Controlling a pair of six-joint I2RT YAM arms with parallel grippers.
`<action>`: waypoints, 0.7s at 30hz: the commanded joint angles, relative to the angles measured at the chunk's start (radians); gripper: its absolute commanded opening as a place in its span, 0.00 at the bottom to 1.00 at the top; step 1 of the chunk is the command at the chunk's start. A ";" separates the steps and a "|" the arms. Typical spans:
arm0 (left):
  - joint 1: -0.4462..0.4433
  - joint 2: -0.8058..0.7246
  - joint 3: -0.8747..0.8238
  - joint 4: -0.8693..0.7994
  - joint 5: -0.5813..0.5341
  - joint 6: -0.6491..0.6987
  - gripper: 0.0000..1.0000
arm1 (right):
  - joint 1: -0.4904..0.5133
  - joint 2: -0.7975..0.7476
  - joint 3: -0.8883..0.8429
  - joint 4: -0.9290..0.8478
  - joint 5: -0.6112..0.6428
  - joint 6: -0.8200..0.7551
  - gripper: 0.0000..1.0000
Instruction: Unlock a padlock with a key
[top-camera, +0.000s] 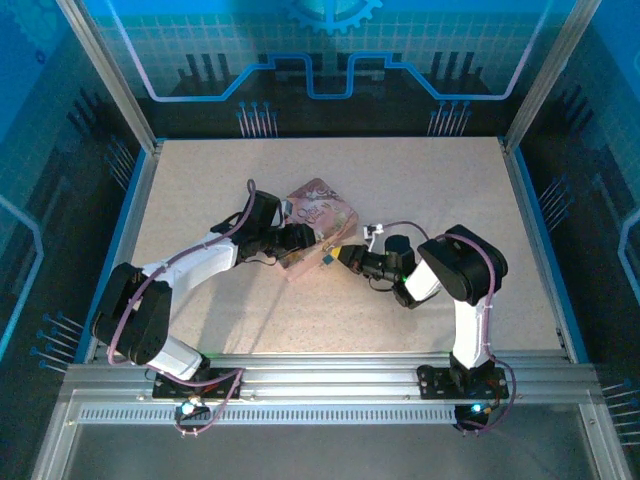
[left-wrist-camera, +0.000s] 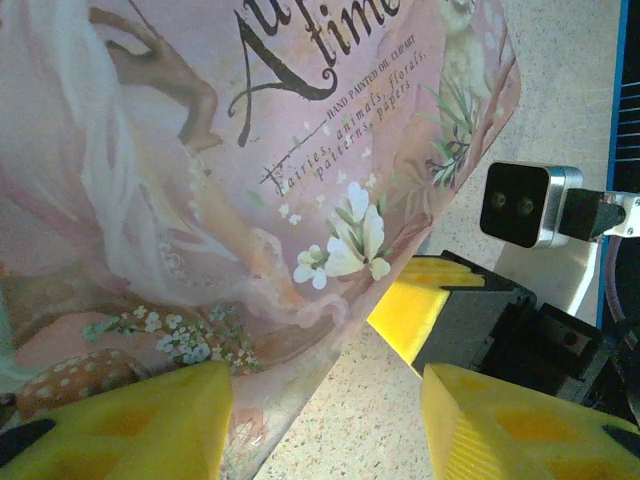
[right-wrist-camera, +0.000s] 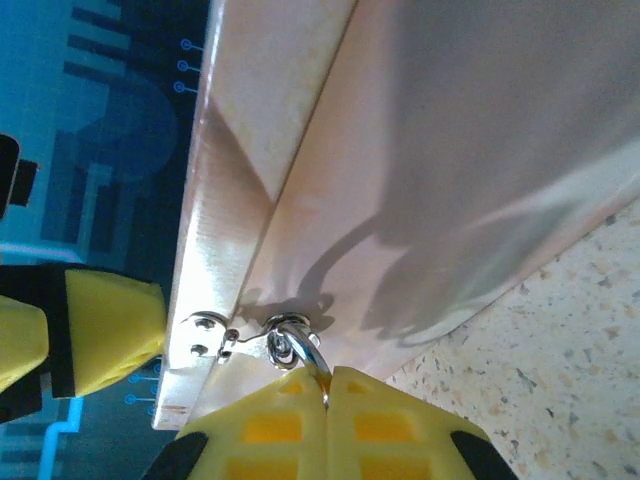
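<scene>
Right gripper (right-wrist-camera: 328, 378), pinched on the padlock (right-wrist-camera: 296, 345) just ahead of it, pulls it away from the box's latch, while my left gripper (left-wrist-camera: 325, 400), spread, hovers above the pink box (left-wrist-camera: 200, 200).

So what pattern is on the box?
Pink box with white flowers, dark lettering; clearest from left wrist.

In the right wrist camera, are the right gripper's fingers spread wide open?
No, the right gripper is closed tight, its yellow halves meeting on the padlock, whose silver shackle sticks out at the seam.
</scene>
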 joint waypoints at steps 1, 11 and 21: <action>-0.012 0.013 -0.055 -0.089 -0.015 -0.001 0.54 | -0.021 -0.021 0.005 0.102 0.016 0.028 0.02; -0.011 -0.027 -0.031 -0.100 -0.010 0.002 0.60 | -0.056 -0.132 -0.053 -0.052 0.035 -0.072 0.02; -0.011 -0.213 -0.008 -0.123 -0.086 0.019 0.65 | -0.067 -0.556 -0.055 -0.687 0.058 -0.385 0.03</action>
